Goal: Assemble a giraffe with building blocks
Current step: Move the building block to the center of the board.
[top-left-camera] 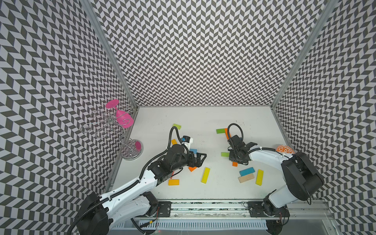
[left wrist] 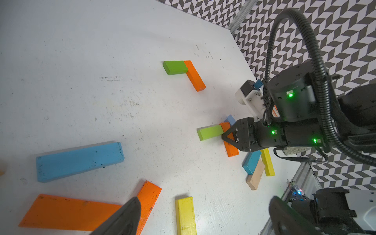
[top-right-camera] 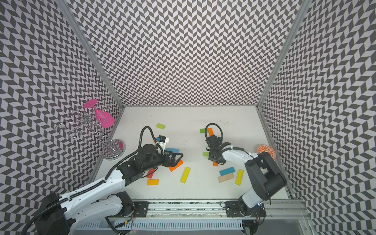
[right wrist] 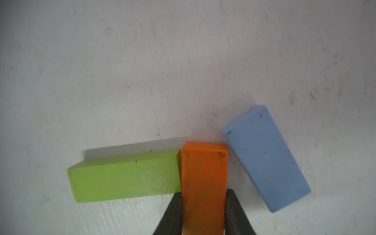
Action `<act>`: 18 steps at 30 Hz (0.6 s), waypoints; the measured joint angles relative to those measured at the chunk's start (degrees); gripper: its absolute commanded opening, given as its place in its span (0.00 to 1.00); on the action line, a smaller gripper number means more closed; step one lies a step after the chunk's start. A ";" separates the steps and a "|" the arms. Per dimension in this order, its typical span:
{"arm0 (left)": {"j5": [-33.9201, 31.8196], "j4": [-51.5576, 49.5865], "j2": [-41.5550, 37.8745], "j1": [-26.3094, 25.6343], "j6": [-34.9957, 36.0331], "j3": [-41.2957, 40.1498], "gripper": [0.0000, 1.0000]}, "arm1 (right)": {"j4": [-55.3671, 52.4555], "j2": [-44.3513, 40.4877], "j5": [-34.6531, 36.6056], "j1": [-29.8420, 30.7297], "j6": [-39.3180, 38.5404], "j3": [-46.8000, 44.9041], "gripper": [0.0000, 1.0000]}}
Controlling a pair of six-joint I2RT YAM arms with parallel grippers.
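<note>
Right pincer (right wrist: 203, 193) clamped around orange block (right wrist: 203, 166), green block (right wrist: 126, 177) abutting it

Black-and-white chevron walls (top-left-camera: 203, 50) enclose a scuffed white tabletop (top-left-camera: 203, 118) on three sides, with aluminium corner posts (top-left-camera: 108, 53) at eleven and one o'clock and a metal rail (top-left-camera: 203, 211) along six o'clock, under even, soft light.

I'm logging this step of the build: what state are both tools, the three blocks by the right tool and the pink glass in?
Right tool: shut on orange block.
Left tool: open, empty.
Green block: lying down, end touching orange block.
Pale blue block: lying down, ungripped.
Pink glass: hanging upside down.
</note>
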 measured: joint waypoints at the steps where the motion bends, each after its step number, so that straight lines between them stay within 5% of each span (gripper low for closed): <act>1: -0.09 0.00 0.00 0.00 0.04 0.00 0.99 | 0.28 0.72 -0.28 0.31 -0.57 0.72 0.12; 10: -0.28 -0.02 0.74 0.02 0.31 0.13 0.99 | 2.71 7.43 -2.12 4.66 -5.99 7.74 0.12; 18: -0.33 -0.39 1.09 0.02 0.92 0.63 0.99 | 2.78 7.82 -3.76 -0.98 -11.61 8.33 0.15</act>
